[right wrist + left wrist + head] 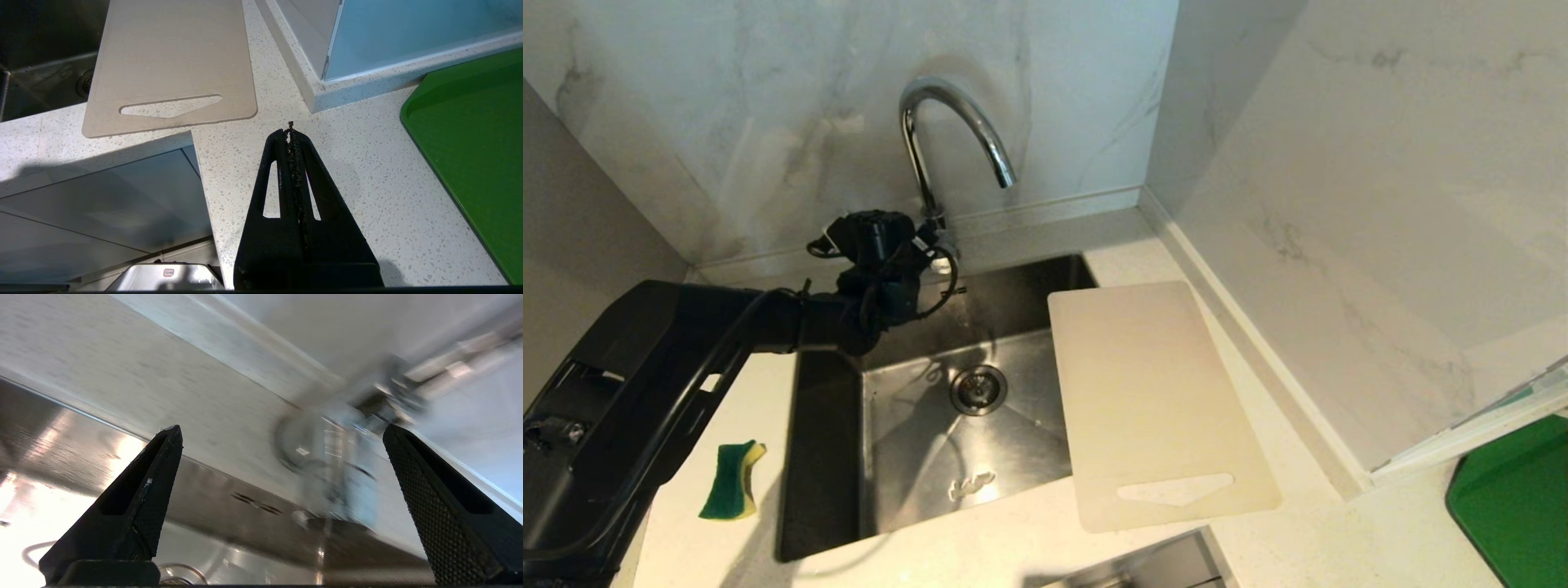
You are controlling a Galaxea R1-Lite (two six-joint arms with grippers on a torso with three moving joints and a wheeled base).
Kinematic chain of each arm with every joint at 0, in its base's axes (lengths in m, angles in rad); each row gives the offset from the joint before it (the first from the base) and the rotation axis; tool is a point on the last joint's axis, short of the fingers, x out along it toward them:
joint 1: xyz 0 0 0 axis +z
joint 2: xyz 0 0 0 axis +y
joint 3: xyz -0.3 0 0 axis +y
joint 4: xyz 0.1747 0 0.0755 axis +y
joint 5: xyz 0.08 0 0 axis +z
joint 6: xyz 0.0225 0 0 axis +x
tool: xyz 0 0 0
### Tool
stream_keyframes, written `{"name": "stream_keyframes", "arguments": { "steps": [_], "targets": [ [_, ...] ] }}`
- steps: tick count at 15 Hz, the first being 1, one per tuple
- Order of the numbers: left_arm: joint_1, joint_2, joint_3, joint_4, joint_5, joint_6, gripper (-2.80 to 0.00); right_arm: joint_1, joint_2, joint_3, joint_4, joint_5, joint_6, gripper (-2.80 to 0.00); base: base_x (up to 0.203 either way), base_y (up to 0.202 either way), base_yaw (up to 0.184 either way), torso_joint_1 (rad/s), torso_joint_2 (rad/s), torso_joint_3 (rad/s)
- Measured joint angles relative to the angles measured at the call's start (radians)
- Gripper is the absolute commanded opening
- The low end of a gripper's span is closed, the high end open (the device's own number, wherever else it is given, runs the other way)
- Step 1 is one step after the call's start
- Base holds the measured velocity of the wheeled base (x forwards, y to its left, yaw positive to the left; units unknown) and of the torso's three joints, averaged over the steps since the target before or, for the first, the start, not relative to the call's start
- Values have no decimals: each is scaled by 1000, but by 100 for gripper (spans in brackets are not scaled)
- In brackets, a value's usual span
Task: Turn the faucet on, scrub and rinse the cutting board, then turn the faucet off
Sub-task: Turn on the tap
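We read this as the tap-on step. Left end effector (282, 433) is spread wide at the base of the faucet (952, 135), holding nothing; whether it touches the lever we can't tell. The faucet is rigid, slick chrome, so its thin base lever likely needs a sideways nudge rather than a pinch. The cutting board (1152, 400) lies flat on the tabletop (1339, 547), one long edge overhanging the sink (931, 457). It looks thin, light, stiff and slippery when wet; we'd grip near the handle cutout. Right end effector (291, 130) is pressed together, parked over the tabletop. A sponge (731, 482) sits left of the sink.
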Motion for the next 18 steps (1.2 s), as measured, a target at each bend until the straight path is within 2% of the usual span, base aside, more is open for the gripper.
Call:
{"name": "stream_keyframes", "arguments": {
  "steps": [12,15,17,18],
  "targets": [
    [35,30,-2,6,-13,-15,0,0,0,0,0,0,0,-280,0,0,0,0,0,0],
    [33,26,-1,82,-32,-76,0,0,0,0,0,0,0,-280,0,0,0,0,0,0],
    [38,10,-1,175,-88,-158,0,0,0,0,0,0,0,-280,0,0,0,0,0,0],
    [43,5,0,198,-106,-180,0,0,0,0,0,0,0,-280,0,0,0,0,0,0]
  ]
}}
